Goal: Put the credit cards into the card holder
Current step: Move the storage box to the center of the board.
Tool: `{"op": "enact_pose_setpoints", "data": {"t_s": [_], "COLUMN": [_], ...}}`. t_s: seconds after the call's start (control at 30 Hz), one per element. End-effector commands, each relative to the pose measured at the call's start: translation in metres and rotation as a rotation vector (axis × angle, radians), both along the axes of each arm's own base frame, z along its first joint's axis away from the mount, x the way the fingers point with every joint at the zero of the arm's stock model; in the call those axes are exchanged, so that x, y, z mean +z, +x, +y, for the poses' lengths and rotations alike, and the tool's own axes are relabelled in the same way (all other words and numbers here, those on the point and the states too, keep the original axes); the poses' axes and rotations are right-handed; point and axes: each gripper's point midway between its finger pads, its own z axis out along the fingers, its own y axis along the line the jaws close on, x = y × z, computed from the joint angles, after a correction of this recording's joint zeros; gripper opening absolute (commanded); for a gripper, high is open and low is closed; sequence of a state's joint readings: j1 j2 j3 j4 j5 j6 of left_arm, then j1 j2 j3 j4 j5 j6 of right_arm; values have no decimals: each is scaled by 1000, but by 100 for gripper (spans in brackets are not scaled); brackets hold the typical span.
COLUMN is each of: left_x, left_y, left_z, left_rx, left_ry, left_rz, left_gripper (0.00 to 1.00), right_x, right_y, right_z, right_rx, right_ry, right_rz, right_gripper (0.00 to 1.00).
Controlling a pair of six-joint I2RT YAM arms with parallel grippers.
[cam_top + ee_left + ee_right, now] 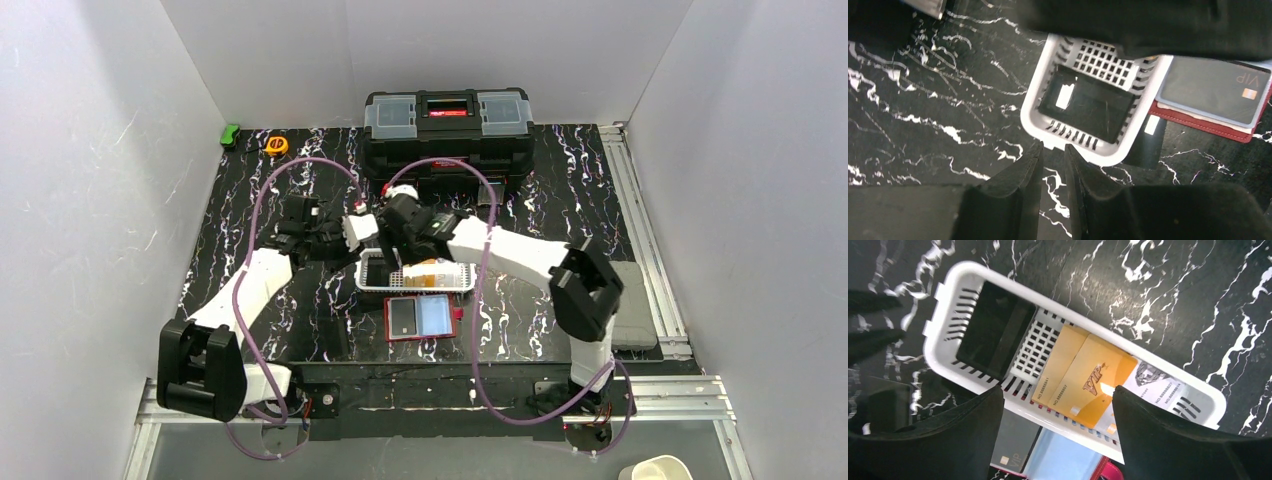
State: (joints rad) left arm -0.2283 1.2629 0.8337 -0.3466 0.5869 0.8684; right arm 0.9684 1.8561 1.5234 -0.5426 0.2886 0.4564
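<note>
The card holder (1198, 122) is red and lies open and flat on the black marbled table (250, 200), just below the white mesh basket (935, 320) near the centre of the top view. A grey card (1213, 87) marked VIP and a light blue card (1063, 460) lie side by side on it. Two orange cards (1093, 380) overlap in the middle of the basket, and a black card (993, 335) fills its upper-left end.

A pale printed card (1158, 387) at the basket's lower-right end is partly covered by an orange card and the right finger. In the left wrist view a dark blur along the top hides the basket's far end. A dark card-like shape (1148, 145) by the holder is hard to make out.

The right gripper (1057, 390) hangs over the basket with its jaws wide and nothing between them. The left gripper (1053, 147) sits at the bottom centre of its view, just outside the basket's end, with its jaws narrow and only bare table in the slit.
</note>
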Motion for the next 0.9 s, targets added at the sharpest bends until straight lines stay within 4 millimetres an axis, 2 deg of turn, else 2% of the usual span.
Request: {"op": "enact_pose_setpoints", "data": {"t_s": [0.0,0.17,0.43,0.7,0.87], "left_x": [17,23,22,26,30], "left_y": [3,8,-3,-4,-5], "left_z": [10,25,34,33,35], "left_rx": [46,106,110,115,131], "left_ry": [-50,-59,-50,-67,-74], "left_rz": [7,27,65,60,64], "left_gripper": [21,21,20,20,20], "right_x": [-5,-31,-56,-72,-77], "right_y": [11,14,11,-8,-12], "right_z": [-3,3,11,4,3], "right_rx": [-47,-57,-52,-61,-69], "right_ry": [-155,-269,-318,-365,-398], "right_rz": [-76,-80,-37,-13,-28], "right_gripper": [86,84,76,72,70]}}
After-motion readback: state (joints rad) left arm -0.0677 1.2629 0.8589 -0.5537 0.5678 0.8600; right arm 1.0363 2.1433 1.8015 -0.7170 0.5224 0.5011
